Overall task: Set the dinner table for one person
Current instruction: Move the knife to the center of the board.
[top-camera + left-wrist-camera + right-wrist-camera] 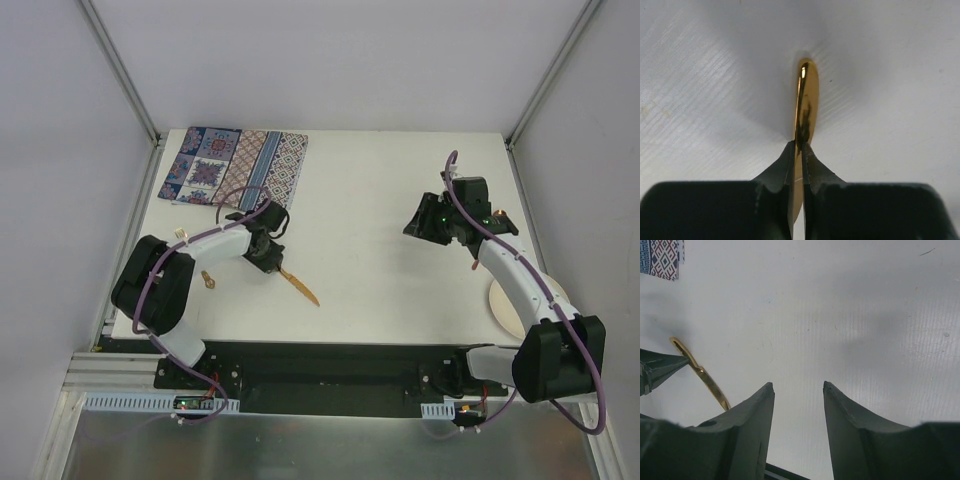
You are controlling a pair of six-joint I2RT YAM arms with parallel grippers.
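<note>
Far left on the dinner table (380, 200), the large white top that fills the overhead view, a blue-and-red patterned placemat (235, 165) lies at the far edge; the right wrist view shows only its corner (662, 257). Near the left arm, a small gold piece (207, 280) shows beside the arm's body; most of it is covered and its kind cannot be made out. The left claw (272, 262) is pressed together on a gold utensil (302, 290), gripping it at one end while the rest slants toward the near right. In the left wrist view the fingertips (799, 147) pinch the utensil (807, 95) edge-on, so its type is not readable; whether its free end touches the table cannot be told. The right wrist view catches the same utensil (702, 375) at its left margin, with the left claw cut off by the frame behind its tip. On the right side, the right claw (420, 225) hangs over bare tabletop, well apart from the utensil. Its fingers (799, 387) stand apart with nothing between them, touching nothing. At the near right, a pale plate (503, 305) is largely hidden beneath the right arm.
</note>
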